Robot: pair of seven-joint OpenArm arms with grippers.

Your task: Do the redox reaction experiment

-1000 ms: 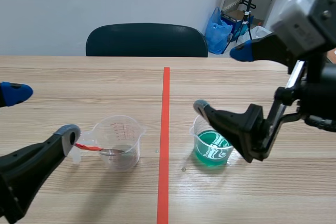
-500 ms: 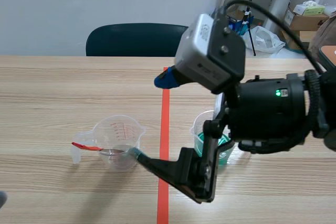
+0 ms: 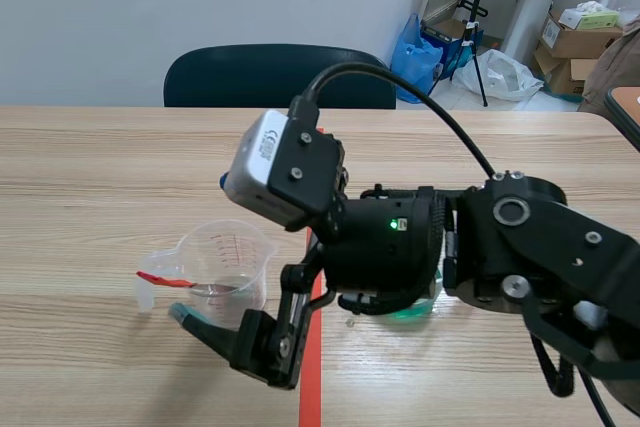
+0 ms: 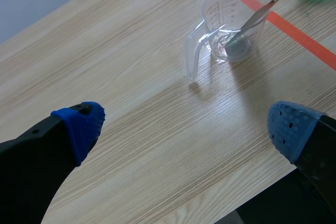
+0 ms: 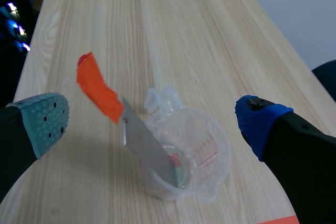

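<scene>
Your right gripper (image 3: pixel 203 247) has swung across; the measuring cup (image 3: pixel 236 252) now lies between its spread fingers (image 5: pixel 42 121); your left gripper (image 4: pixel 184 124) has drawn back from that cup.

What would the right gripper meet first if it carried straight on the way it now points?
Most likely the orange-handled spatula. It leans in the clear measuring cup directly ahead, between the open right gripper fingers, with its handle raised toward them. Depth is hard to judge.

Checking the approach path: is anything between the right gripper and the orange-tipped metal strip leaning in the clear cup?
Nothing visible. The right gripper is open, and the metal strip leans in the clear cup just ahead, in line with the gap between its fingers. Only bare table lies around them.
</scene>
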